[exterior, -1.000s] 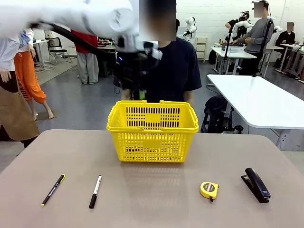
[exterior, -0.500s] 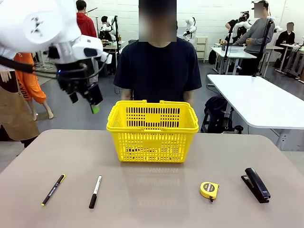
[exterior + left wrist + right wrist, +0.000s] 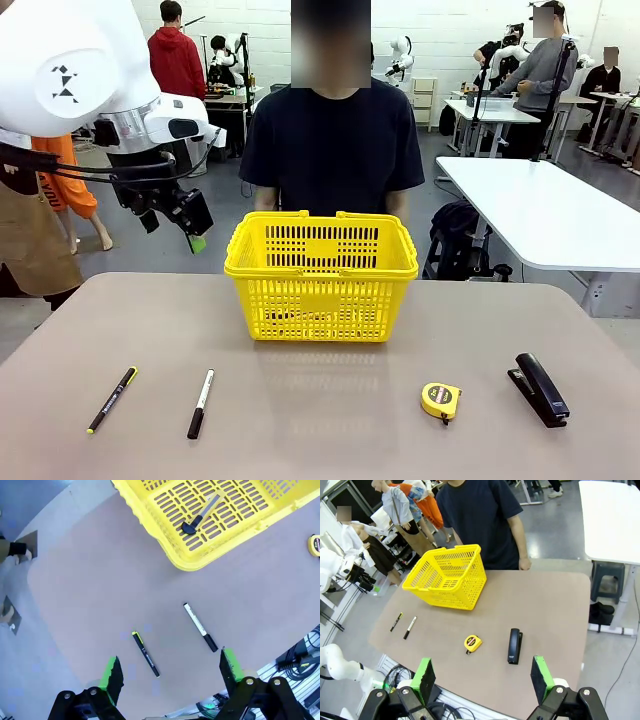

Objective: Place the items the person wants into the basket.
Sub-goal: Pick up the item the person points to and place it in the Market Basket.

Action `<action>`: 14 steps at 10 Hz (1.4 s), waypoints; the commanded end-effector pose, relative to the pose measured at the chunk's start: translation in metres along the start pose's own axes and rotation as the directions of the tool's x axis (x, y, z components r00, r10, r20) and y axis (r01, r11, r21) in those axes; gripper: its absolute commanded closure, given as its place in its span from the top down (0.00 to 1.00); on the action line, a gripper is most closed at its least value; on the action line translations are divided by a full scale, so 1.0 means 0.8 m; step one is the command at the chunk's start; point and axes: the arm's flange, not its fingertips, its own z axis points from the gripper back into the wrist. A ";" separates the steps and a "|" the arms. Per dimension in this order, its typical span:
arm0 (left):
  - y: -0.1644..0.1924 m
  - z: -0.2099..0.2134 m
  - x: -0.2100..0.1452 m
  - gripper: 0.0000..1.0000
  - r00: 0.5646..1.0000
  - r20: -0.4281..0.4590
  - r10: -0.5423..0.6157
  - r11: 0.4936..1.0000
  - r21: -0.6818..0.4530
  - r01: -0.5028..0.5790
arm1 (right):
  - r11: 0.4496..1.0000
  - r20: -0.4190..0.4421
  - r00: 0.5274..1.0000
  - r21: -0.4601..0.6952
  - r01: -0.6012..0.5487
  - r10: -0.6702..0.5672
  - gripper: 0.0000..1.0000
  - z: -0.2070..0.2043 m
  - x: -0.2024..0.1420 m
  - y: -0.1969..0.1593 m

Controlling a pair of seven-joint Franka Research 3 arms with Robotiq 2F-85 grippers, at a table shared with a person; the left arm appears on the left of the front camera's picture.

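Note:
The yellow basket (image 3: 322, 275) stands mid-table in front of the person (image 3: 333, 130) in a dark T-shirt. A yellow-and-black utility knife (image 3: 202, 519) lies on the floor of the basket (image 3: 235, 535). The white marker (image 3: 200, 403) with black cap lies near the front left, and the black stapler (image 3: 541, 388) at the front right. My left gripper (image 3: 175, 225) hangs open and empty in the air, left of the basket and above the table's far left. From high up it looks down on the marker (image 3: 200, 627). My right gripper (image 3: 482, 677) is open and empty, high above the stapler (image 3: 514, 645).
A thin black pen (image 3: 112, 399) with yellow accents lies left of the marker. A round yellow tape measure (image 3: 441, 400) sits left of the stapler. A white table (image 3: 545, 210) stands at the back right. Other people are working farther off.
My left arm has swung from above the basket's far rim out to the left and come to rest there, jaws open throughout. The things on the table have not moved.

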 end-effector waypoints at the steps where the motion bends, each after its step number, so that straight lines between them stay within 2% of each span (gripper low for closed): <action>1: 0.002 0.003 -0.002 1.00 1.000 0.007 -0.017 1.000 0.001 0.017 | 1.000 0.004 1.000 0.003 -0.004 0.004 1.00 0.001 -0.001 0.001; 5: 0.000 0.000 0.000 1.00 1.000 0.001 -0.002 1.000 0.000 0.002 | 1.000 0.004 1.000 0.003 -0.004 0.004 1.00 0.001 -0.001 0.001; 6: 0.029 0.012 -0.021 1.00 0.996 0.056 -0.067 0.986 -0.149 0.075 | 1.000 0.004 1.000 0.003 -0.004 0.004 1.00 0.001 -0.001 0.001; 7: 0.065 0.046 -0.051 1.00 0.983 0.144 -0.117 0.957 -0.247 0.150 | 1.000 0.004 1.000 0.003 -0.004 0.004 1.00 0.001 -0.001 0.001; 9: 0.140 0.119 -0.121 1.00 0.920 0.329 -0.215 0.854 -0.394 0.341 | 1.000 0.004 1.000 0.003 -0.004 0.004 1.00 0.001 -0.001 0.001; 11: 0.204 0.155 -0.171 1.00 0.868 0.453 -0.203 0.822 -0.403 0.402 | 1.000 0.004 1.000 0.003 -0.004 0.004 1.00 0.001 -0.001 0.001; 13: 0.269 0.164 -0.200 1.00 0.839 0.518 -0.165 0.791 -0.439 0.426 | 1.000 0.004 1.000 0.003 -0.004 0.004 1.00 0.001 -0.001 0.001; 14: 0.303 0.156 -0.211 1.00 0.831 0.542 -0.128 0.811 -0.425 0.402 | 1.000 0.004 1.000 0.003 -0.004 0.004 1.00 0.001 -0.001 0.001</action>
